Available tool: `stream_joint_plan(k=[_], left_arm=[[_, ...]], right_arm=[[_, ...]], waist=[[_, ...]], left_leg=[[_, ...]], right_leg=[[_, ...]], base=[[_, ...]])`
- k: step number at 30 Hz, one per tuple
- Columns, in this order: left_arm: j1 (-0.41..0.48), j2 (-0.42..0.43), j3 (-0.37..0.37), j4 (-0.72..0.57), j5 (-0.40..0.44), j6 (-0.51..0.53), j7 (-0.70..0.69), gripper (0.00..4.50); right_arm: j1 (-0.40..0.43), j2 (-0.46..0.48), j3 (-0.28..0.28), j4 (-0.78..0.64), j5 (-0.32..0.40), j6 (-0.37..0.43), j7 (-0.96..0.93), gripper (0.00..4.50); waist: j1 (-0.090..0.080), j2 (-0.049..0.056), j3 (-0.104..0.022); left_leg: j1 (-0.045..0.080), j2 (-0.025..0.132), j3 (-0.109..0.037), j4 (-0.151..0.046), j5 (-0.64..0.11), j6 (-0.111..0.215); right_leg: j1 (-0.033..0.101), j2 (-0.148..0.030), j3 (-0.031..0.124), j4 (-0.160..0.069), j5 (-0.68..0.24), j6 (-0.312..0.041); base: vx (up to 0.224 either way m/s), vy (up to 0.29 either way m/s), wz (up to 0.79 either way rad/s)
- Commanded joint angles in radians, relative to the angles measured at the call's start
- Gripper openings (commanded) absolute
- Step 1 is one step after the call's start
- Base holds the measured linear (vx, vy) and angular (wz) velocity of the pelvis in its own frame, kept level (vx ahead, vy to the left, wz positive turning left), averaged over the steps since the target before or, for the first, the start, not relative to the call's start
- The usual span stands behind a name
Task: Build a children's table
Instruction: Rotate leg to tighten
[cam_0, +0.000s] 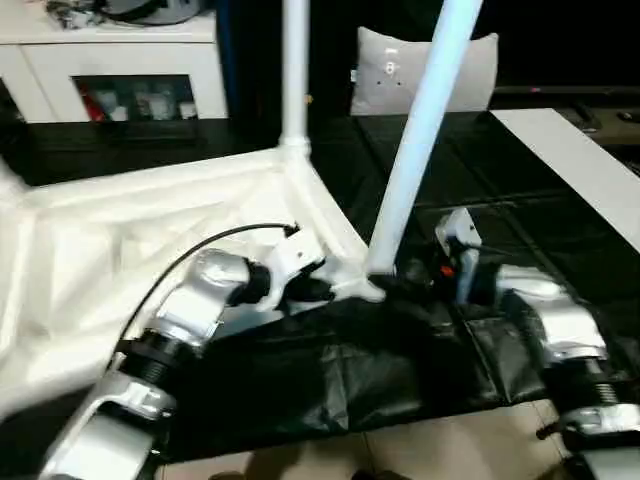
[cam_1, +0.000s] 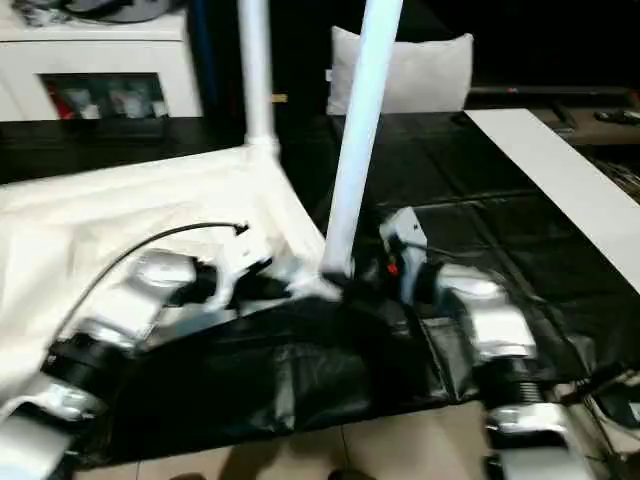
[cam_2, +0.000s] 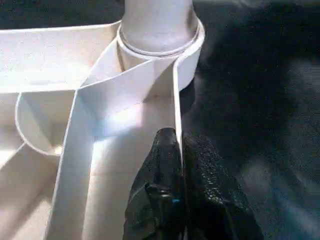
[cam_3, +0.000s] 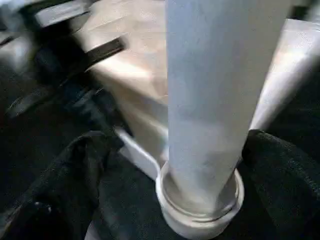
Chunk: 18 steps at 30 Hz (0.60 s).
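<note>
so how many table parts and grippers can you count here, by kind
tabletop: 1, the white tabletop
legs: 2, the far leg and the near leg
grippers: 2, the left gripper and the right gripper
total: 5

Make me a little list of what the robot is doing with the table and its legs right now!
tabletop: white, lying upside down on black sheeting, ribs facing up
far leg: standing upright in the far corner socket
near leg: leaning, its flared end in the near corner socket
left gripper: fingers pinched on the tabletop's edge wall
right gripper: around the near leg's bottom, one black finger on each side
background: white cabinet and a grey cushion
</note>
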Motion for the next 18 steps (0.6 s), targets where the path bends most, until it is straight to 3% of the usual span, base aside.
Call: stream_joint_plan(k=[1, 6, 7, 13, 14, 18], left_arm=[[-0.015, 0.010, -0.043, -0.032, -0.017, -0.059, -0.107, 0.00], [-0.020, 0.034, -0.065, -0.020, -0.024, -0.098, -0.172, 0.00], [-0.022, 0.050, -0.077, -0.014, -0.024, -0.114, -0.211, 0.00], [-0.025, 0.072, -0.084, -0.006, -0.031, -0.145, -0.277, 0.00], [-0.025, 0.074, -0.084, -0.007, -0.034, -0.145, -0.287, 0.00], [-0.021, 0.080, -0.085, -0.015, -0.040, -0.147, -0.300, 0.00]], right_arm=[[-0.001, -0.028, 0.022, -0.025, 0.012, -0.038, 0.108, 4.49], [-0.012, -0.051, 0.049, -0.004, 0.009, -0.052, 0.178, 4.32], [-0.019, -0.058, 0.065, 0.011, 0.008, -0.050, 0.209, 4.32], [-0.027, -0.053, 0.088, 0.043, 0.004, -0.061, 0.260, 3.82], [-0.026, -0.051, 0.094, 0.049, 0.000, -0.069, 0.264, 3.55], [-0.023, -0.046, 0.100, 0.045, 0.010, -0.065, 0.277, 3.42]], waist=[[0.000, 0.010, -0.071], [0.008, 0.010, -0.072], [0.008, 0.005, -0.072], [0.016, 0.007, -0.073], [0.016, 0.007, -0.073], [0.016, 0.007, -0.073]], left_leg=[[0.000, 0.001, 0.018, -0.068, -0.205, 0.080], [0.000, 0.003, 0.017, -0.069, -0.216, 0.070], [-0.001, 0.003, 0.018, -0.069, -0.214, 0.070], [-0.003, 0.003, 0.018, -0.068, -0.199, 0.065], [-0.003, 0.003, 0.018, -0.068, -0.199, 0.063], [-0.003, 0.003, 0.018, -0.068, -0.201, 0.060]], right_leg=[[0.074, -0.041, 0.044, -0.079, -0.367, -0.146], [0.078, -0.043, 0.044, -0.076, -0.360, -0.159], [0.079, -0.043, 0.044, -0.077, -0.363, -0.157], [0.080, -0.043, 0.044, -0.072, -0.359, -0.157], [0.080, -0.044, 0.044, -0.074, -0.367, -0.153], [0.079, -0.043, 0.044, -0.073, -0.373, -0.152]], base=[[0.000, 0.000, 0.00], [0.000, 0.000, 0.00], [0.000, 0.000, 0.00], [0.000, 0.000, 0.00], [0.000, 0.000, 0.00], [0.000, 0.000, 0.00]])
